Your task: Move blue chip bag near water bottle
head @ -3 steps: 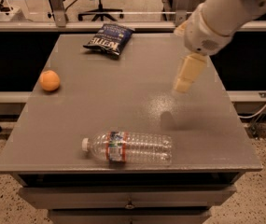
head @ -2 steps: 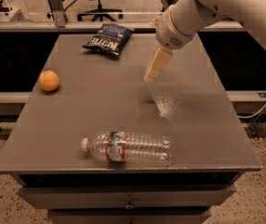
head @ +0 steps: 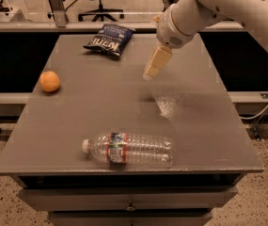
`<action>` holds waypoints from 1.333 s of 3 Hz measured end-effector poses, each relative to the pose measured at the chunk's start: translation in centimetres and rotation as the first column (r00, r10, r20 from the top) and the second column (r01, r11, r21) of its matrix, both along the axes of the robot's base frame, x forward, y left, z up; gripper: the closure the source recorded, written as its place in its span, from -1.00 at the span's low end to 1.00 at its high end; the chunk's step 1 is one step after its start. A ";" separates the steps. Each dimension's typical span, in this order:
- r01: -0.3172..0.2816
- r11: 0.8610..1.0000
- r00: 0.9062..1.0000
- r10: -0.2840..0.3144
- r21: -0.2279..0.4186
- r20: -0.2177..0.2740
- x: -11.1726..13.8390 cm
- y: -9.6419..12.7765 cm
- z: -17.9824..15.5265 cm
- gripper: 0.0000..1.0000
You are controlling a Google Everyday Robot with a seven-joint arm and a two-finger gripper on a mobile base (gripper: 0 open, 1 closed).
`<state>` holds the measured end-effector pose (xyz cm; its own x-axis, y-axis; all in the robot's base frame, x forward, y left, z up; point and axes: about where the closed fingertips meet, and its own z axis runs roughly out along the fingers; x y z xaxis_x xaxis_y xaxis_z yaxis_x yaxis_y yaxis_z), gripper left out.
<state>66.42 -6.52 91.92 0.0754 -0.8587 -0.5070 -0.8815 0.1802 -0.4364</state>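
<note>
A cream-coloured pincer (head: 148,73) on a white arm hangs above the grey tabletop (head: 204,126), beyond the water bottle (head: 129,149); whether it is apart or together cannot be told. The blue chip bag (head: 108,39) lies flat well beyond the bottle, at the far edge. The bottle lies on its side near the front edge, and a small orange round object (head: 50,81) sits beyond it to the left.
</note>
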 end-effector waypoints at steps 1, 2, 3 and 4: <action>0.060 0.994 0.995 -0.067 0.094 0.075 4.3 0.5 1.0 -1.00; 0.143 0.972 0.980 -0.165 0.186 0.110 9.0 0.4 1.3 -1.00; 0.214 0.938 0.968 -0.241 0.273 0.071 12.3 0.7 0.2 -1.00; 0.253 0.900 0.962 -0.272 0.354 0.003 14.6 1.9 -1.2 -1.00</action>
<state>81.06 -4.65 90.75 -0.0947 -0.6216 -0.7776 -0.7595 0.5500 -0.3472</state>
